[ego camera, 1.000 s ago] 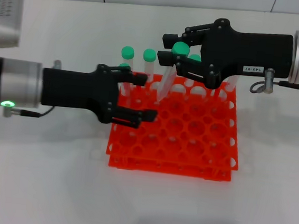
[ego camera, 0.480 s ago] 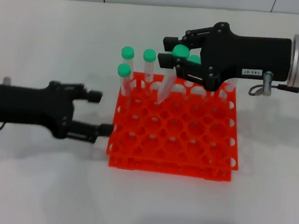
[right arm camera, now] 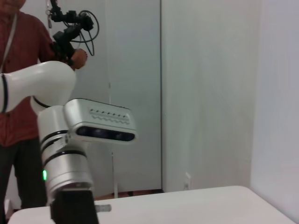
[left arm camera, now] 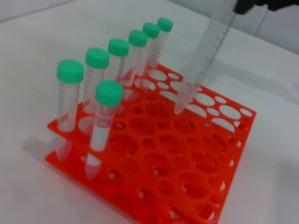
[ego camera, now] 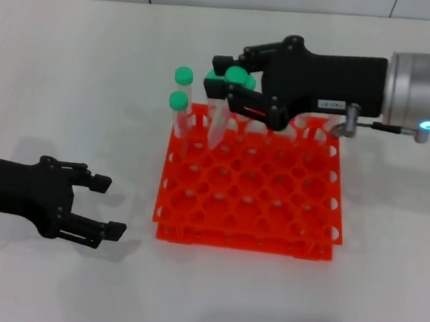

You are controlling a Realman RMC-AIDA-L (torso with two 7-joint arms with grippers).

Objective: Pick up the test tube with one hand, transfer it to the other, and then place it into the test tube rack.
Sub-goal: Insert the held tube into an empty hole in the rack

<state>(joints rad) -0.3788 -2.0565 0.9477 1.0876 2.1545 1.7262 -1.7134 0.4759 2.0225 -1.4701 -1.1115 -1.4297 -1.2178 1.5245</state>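
Green-capped clear test tube, tilted, apparently above orange rack holes.

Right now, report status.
Right gripper shut on test tube, tip over test tube rack. Left gripper open, off to rack's left. Nothing blocking.

The test tube rack looks like smooth, shiny orange-red plastic. The test tube is see-through plastic, a bit cloudy, with tiny printed lines on its side. The other tubes have smooth green plastic caps. Both grippers, right and left, look like dull black plastic. The right wrist is smooth silver metal. The table is plain, matt white.
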